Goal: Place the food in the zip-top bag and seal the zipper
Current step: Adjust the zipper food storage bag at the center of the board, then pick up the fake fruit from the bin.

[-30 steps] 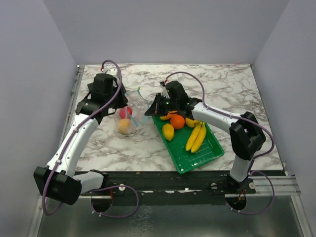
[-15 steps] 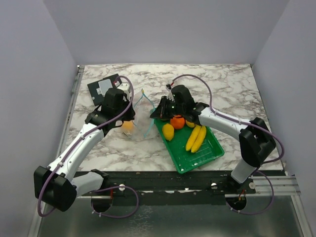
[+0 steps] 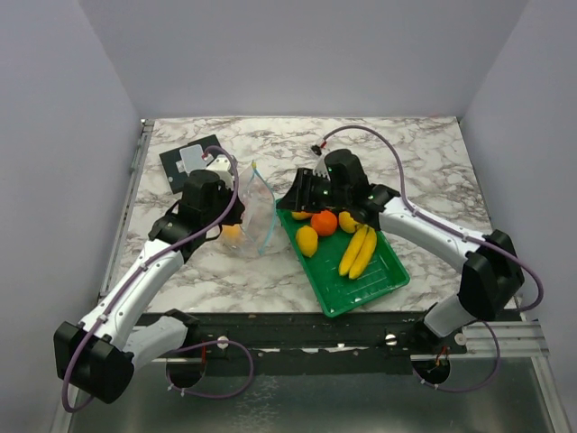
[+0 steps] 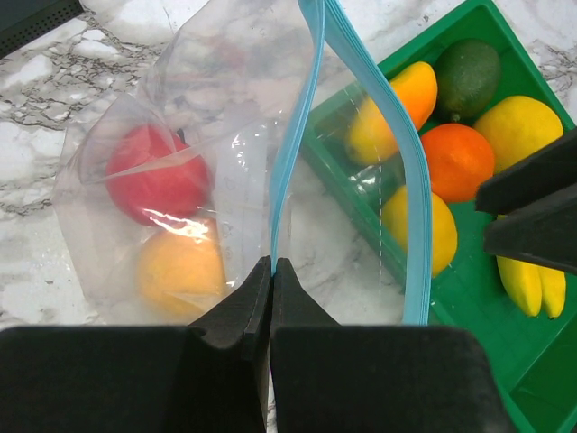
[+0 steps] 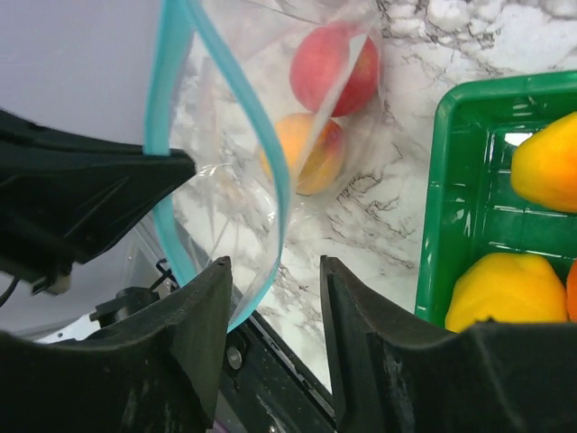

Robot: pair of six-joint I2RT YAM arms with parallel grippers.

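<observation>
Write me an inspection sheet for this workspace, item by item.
Surface: white marble-pattern table.
Job's things: clear bag held up, mouth open, zipper unsealed. An apple and a yellow-orange fruit are inside. Bananas, an orange and other fruit lie in the green tray.
Clutter: flat black pad with a pale label, far left of the table.
Grippers: left gripper shut on the zipper. Right gripper open, with the zipper's other edge hanging free beside its jaws.
Cables: purple cables loop over both arms.
Surroundings: plain pale walls; nothing else seen.
</observation>
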